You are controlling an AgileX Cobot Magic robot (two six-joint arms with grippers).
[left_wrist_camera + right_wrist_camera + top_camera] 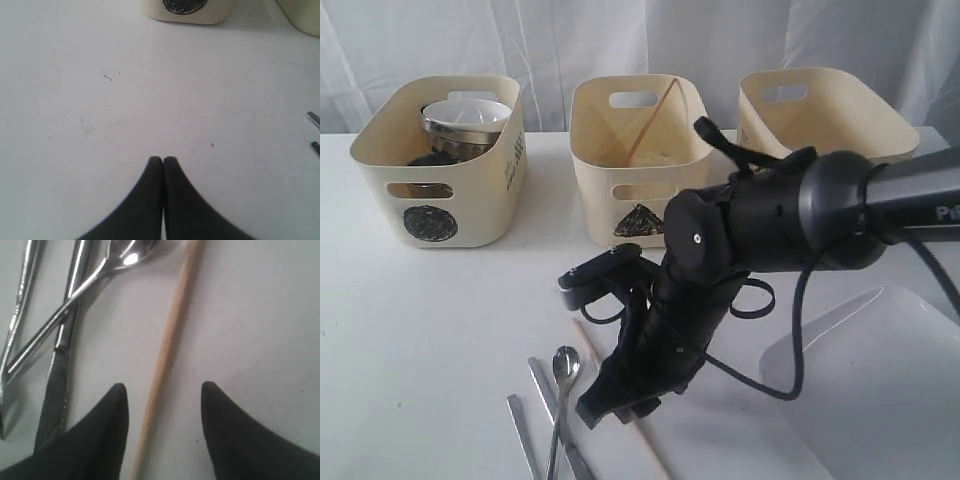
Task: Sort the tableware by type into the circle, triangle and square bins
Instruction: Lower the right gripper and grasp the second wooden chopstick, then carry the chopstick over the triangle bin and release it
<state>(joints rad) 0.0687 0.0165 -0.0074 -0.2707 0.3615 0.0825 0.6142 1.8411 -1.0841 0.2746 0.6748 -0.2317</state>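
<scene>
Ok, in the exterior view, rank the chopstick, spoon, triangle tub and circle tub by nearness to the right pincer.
1. Chopstick, under the right pincer.
2. Spoon, just to its left.
3. Triangle tub, middle of the back row.
4. Circle tub, back left.

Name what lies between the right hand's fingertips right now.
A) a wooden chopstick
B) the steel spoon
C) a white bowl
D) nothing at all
A: the right wrist view shows the wooden chopstick running between the spread fingertips of the open right hand, with the spoon off to one side.
</scene>
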